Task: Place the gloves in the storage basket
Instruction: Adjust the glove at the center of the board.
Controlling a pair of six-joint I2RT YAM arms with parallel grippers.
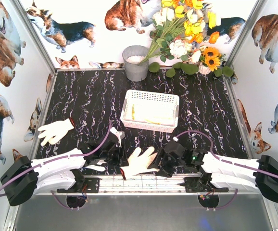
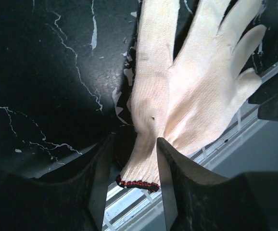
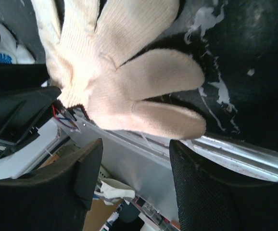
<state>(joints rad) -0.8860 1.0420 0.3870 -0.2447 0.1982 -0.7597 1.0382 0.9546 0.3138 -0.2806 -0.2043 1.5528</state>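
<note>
near glove lies flat at the near-centre edge of the black marbled table, fingers spread and pointing far-right, palm plain cream. its cuff, trimmed dark red, hangs over the metal rail along the near edge. left gripper straddles that cuff end at a narrow, part-open setting. in the left wrist view one finger touches the glove's edge and the other has a dark gap beside the fabric, so it is not clamped. right gripper sits just right of the glove, jaws moderately wide with nothing between them. in the right wrist view the glove's fingertips sit just beyond its pads, and contact can't be confirmed. the two grippers flank the glove from left and right, close together. left glove lies palm-flat near the left wall, well apart from both arms, fingers pointing left and cuff to the right. storage basket sits at table centre, beyond the near glove and a bit to the right, long side across the table. there is pale cream material inside it, but it's too washed out to tell what it is. grey bucket stands at the far wall behind the basket, with flowers to its right.
</note>
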